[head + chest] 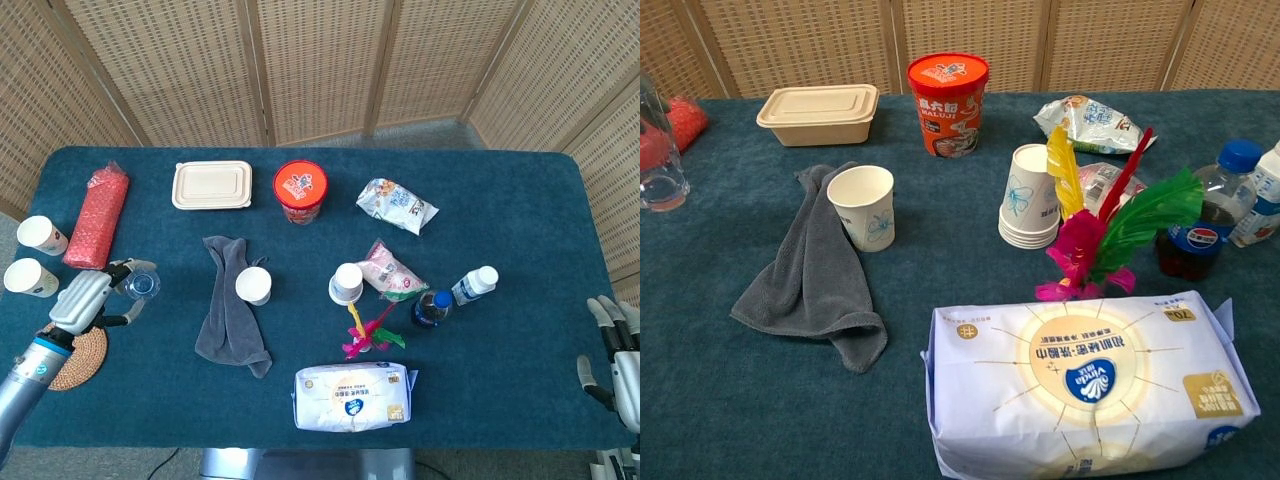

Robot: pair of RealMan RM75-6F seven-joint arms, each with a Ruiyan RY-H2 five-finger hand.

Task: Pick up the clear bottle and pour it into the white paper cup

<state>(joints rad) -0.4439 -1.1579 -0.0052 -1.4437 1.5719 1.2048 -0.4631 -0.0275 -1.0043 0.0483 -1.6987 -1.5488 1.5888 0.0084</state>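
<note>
A dark teal table (520, 190) is seen covered with scattered things. The largest of these, a white pack of tissues (352, 396), is laid at the near edge, with a grey towel (230, 312) draped to its left. A beige lidded food box (211, 185) and a red instant-noodle tub (300, 191) are set at the far side, and a red mesh-wrapped roll (97, 217) is laid at the far left. The white paper cup (863, 206) is stood upright on the towel, open side up. A stack of paper cups (346, 284) is placed near the middle, just beside coloured feathers (1110, 225) and a dark cola bottle (431, 309). The clear bottle (140, 284) is held off the table at the left, well apart from the white paper cup, by the left hand (85, 299), whose fingers are wrapped round it; in the chest view only its lower part is shown at the left edge. The right hand (612, 352) is kept at the right near edge of the table, fingers spread and nothing held.
</note>
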